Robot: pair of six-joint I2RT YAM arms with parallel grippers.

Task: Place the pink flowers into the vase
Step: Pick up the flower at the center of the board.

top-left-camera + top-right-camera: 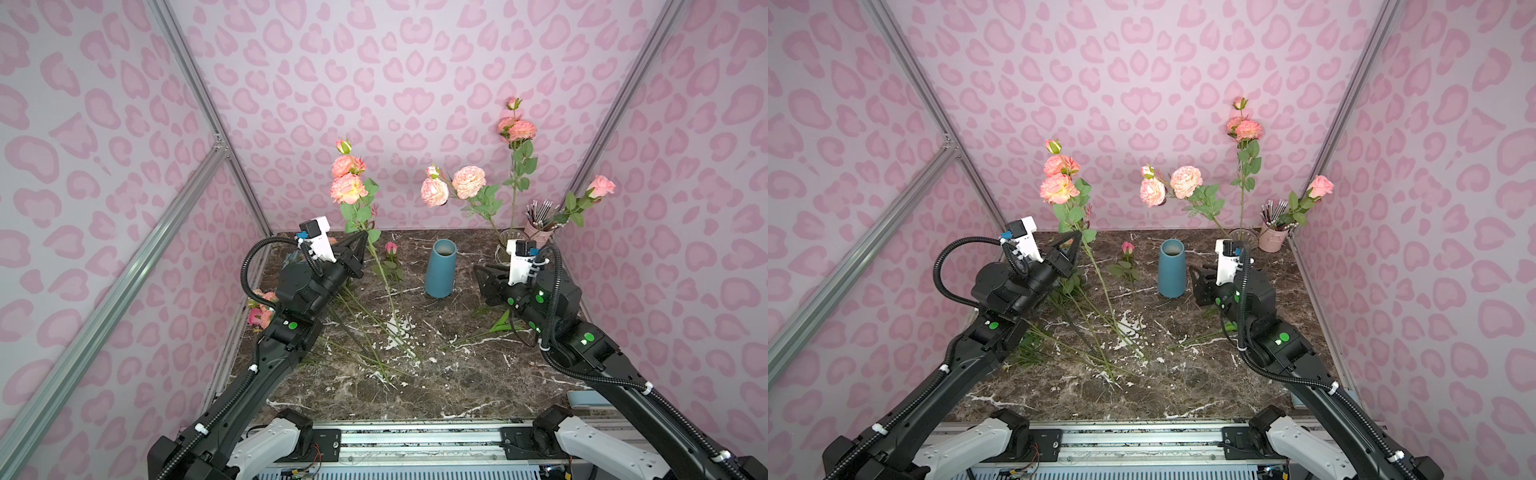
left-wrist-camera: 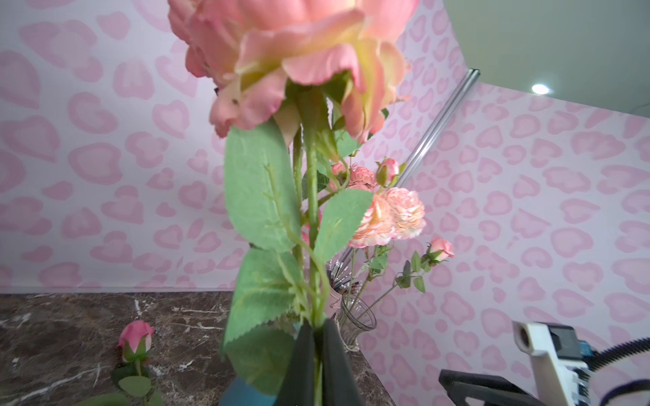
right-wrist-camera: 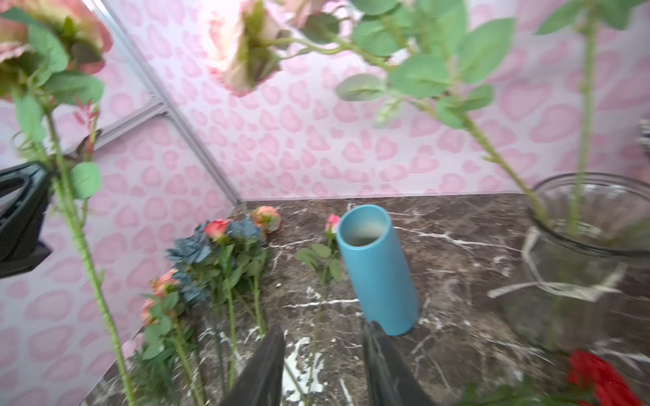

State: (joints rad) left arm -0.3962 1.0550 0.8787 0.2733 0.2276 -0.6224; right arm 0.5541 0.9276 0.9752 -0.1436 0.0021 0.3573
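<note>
Left gripper (image 1: pixel 365 237) clenched on a pink flower stem (image 1: pixel 348 189), well apart from the glass vase (image 1: pixel 1246 233).
In both top views the stem's long tail runs down over loose green stems lying on the table, so I judge it may snag them. It could also swing against the empty blue vase (image 1: pixel 1171 270), which stands between the grip and the glass vase, where pink stems (image 1: pixel 468 182) already lean out and could tangle. The left wrist view shows the jaws pinching only the thin stem beneath heavy blooms, so it may twist in the grip. The right wrist view shows the right gripper (image 3: pixel 323 365) spread and empty, near the blue vase. The tabletop (image 1: pixel 457 374) is dark marble with white veins; pink-blotched walls (image 1: pixel 415 62) and aluminium posts (image 1: pixel 195 83) enclose it.
</note>
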